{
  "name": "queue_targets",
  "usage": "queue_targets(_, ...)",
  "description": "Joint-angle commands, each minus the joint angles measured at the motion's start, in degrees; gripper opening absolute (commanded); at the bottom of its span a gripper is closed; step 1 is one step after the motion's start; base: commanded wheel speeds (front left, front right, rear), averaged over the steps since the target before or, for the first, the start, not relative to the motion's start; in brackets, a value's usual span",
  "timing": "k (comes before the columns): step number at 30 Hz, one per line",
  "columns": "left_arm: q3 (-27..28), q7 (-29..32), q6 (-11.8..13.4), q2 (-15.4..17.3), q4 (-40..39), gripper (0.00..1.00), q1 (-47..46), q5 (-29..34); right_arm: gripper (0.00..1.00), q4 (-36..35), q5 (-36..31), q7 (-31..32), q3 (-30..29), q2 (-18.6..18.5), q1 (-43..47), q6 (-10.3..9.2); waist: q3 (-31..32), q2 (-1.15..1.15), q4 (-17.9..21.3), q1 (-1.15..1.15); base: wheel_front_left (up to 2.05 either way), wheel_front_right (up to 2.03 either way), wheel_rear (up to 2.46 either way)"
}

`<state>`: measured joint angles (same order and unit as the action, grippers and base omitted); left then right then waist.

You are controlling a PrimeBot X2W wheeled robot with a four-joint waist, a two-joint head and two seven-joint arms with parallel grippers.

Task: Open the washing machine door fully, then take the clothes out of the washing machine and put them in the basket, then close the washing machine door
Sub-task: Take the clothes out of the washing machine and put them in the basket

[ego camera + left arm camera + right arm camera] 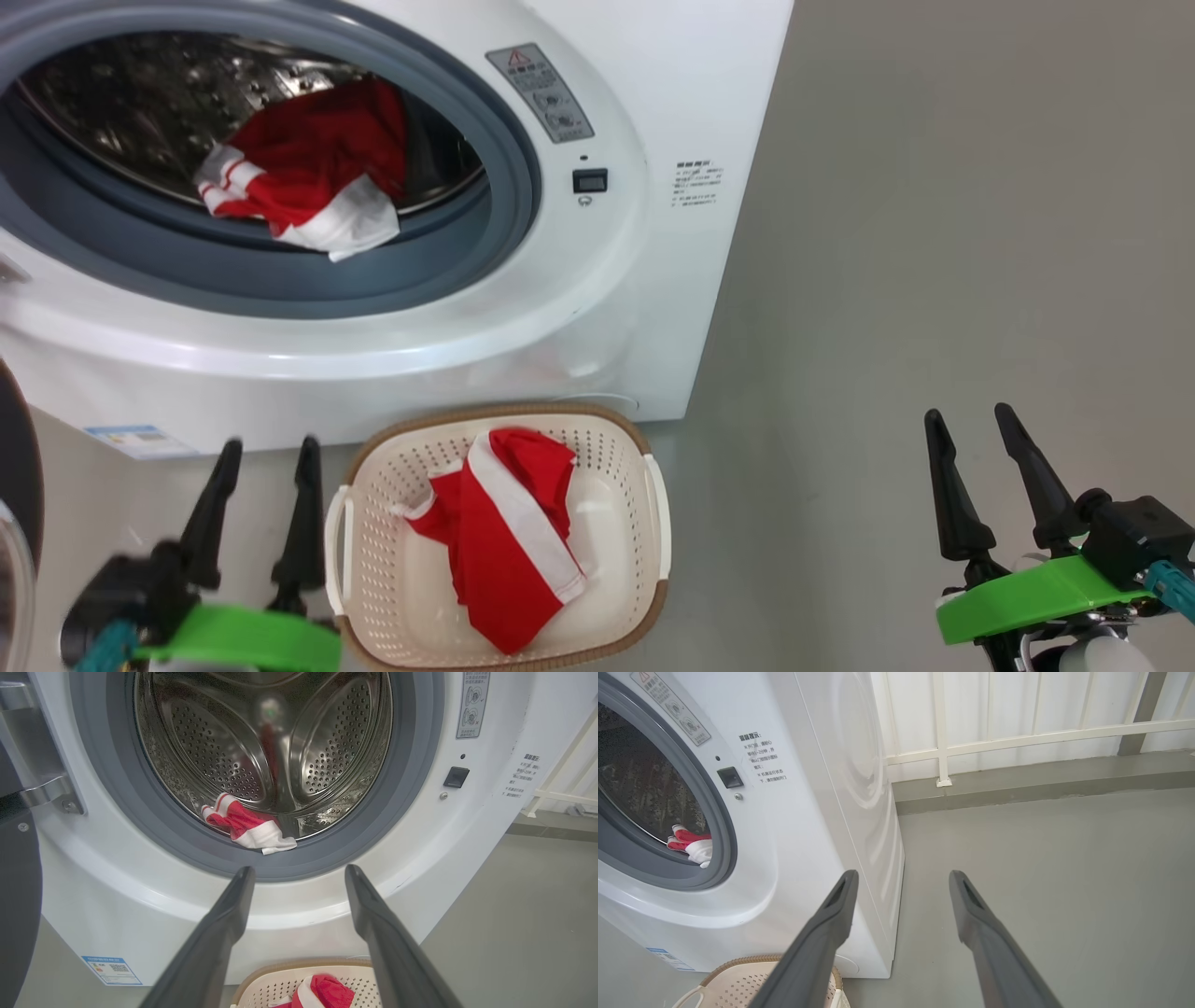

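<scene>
Left pincer at 7 o'clock in head view, fingers spread, nothing between them. Right pincer at 5 o'clock is in the same state, parted and empty, over bare grey floor. Basket at 6 o'clock sits on the floor just in front of the washing machine and just right of the left pincer. First garment, red with a white band, lies crumpled inside the basket. Second garment, red with white stripes and a white panel, is at 11 o'clock in the steel drum, its white corner draped over the grey gasket at the mouth's lower lip. Washing machine door is swung open, with its dark rim at the 8 o'clock edge. In left wrist view the left pincer points at the drum mouth, second garment at 12 o'clock just above the tips, basket rim at 6 o'clock. In right wrist view the right pincer aims past the machine's right side, with a white railing at 1 o'clock.
</scene>
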<state>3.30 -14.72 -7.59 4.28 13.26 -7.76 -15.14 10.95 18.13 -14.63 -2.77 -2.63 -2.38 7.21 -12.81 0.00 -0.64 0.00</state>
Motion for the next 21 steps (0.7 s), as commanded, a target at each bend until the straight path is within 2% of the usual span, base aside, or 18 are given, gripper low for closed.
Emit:
queue_targets(1,1.5,-0.3,0.1,1.4,-1.0,1.0,-2.3,0.4,1.0,-1.6,0.0,-0.4,1.2,-0.2,-0.9,0.28,-0.8,0.0,-0.1,0.0,0.0,0.0,0.0)
queue_targets(9,-1.5,-0.3,0.1,4.1,6.7,1.0,-14.0,0.4,1.0,-2.0,0.5,-0.4,2.0,-0.2,-3.7,0.28,-6.3,0.0,0.1,0.0,0.0,0.0,0.0)
queue_targets(21,-4.9,-0.3,0.1,8.1,27.5,1.0,-36.4,-1.5,1.0,-2.5,1.5,-0.4,3.8,-0.2,-8.5,0.28,-14.5,0.0,2.3,0.0,0.0,0.0,0.0)
